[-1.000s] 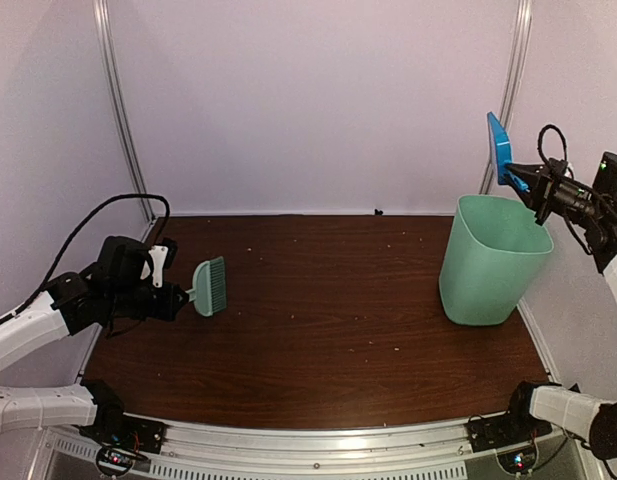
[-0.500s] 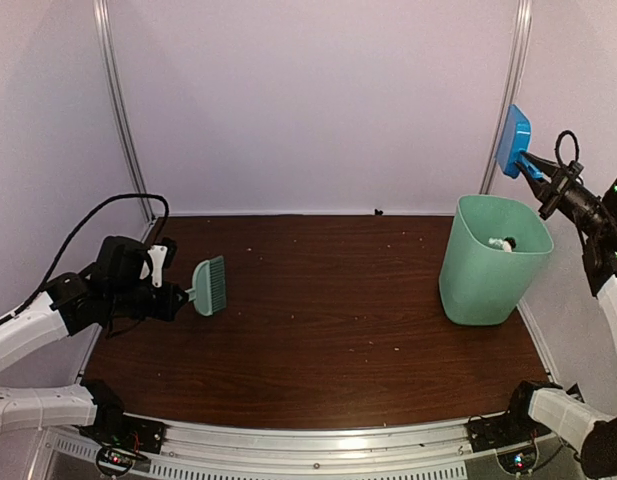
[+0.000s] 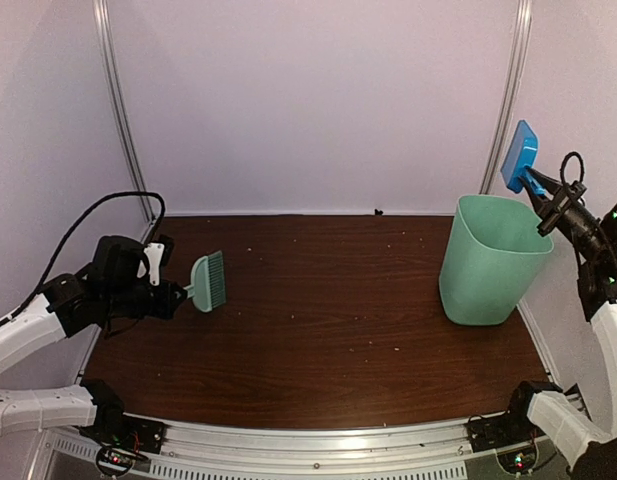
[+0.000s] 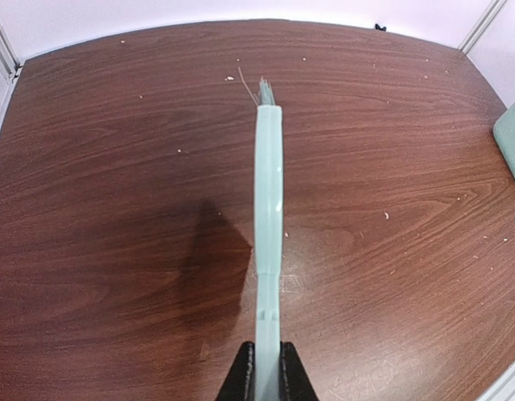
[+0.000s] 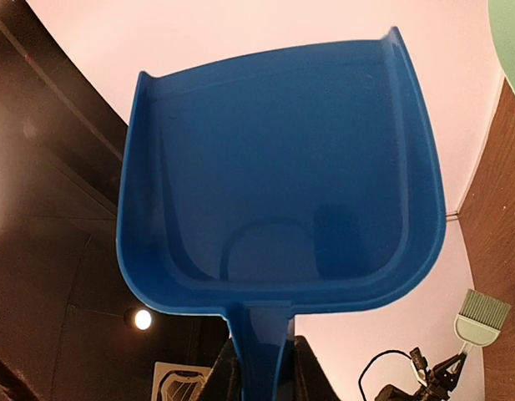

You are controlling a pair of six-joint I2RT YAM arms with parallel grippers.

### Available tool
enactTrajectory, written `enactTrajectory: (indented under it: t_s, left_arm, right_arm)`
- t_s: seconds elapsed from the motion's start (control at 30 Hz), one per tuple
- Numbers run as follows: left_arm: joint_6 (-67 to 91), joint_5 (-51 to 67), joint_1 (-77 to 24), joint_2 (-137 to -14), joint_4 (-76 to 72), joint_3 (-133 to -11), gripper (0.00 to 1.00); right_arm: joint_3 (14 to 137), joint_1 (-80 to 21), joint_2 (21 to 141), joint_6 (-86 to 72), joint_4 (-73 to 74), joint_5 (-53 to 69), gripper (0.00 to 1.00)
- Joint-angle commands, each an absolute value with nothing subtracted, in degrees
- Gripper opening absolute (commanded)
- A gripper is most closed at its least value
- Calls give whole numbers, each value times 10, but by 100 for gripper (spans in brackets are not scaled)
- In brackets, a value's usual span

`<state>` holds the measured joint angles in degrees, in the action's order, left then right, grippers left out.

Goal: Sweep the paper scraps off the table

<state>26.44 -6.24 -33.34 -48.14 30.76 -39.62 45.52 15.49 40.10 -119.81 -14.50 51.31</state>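
No paper wads show on the table; only tiny pale specks lie scattered on the dark wood. My left gripper is shut on the handle of the mint-green hand brush, held edge-on above the table's left side; in the left wrist view the brush sticks out from my gripper. My right gripper is shut on the handle of the blue dustpan, raised high above the bin's far right side. In the right wrist view the dustpan is empty in my gripper.
The mint-green bin stands at the table's right side; its inside is hidden from here. Metal posts run up the back corners against the white walls. A silver rail borders the near edge.
The right arm has moved the raised dustpan slightly to the right. The left arm and brush stayed in place.
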Motion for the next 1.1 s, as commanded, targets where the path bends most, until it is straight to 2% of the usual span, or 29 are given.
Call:
enactTrajectory:
  t_s: [0.0,0.1,0.17,0.3,0.4,0.5,0.83,1.07]
  left_arm:
    - [256,-66,-329,-472,263,-388,0]
    - [256,-64,-330,-473,263,-388,0]
    - [257,-65,-329,-472,262,-388,0]
    - [257,-63,-330,-469,261,-390,0]
    - [260,-59,-329,-470,261,-392,0]
    - [266,-50,-329,-478,253,-393,0]
    - [320,-47,-329,-515,246,-418,0]
    - [405,-25,-329,-526,229,-394,0]
  right_arm:
    - [433,158,390,-1378,-254,466,0]
    - [474,158,416,-1286,-186,504,0]
    - [552,158,447,-1151,-54,546,0]
    - [695,151,515,-879,220,538,0]
    - [748,122,549,-767,321,509,0]
    - [759,47,566,-730,343,449,0]
    - [827,-305,695,-645,456,149,0]
    - [804,-441,809,-642,477,38,0]
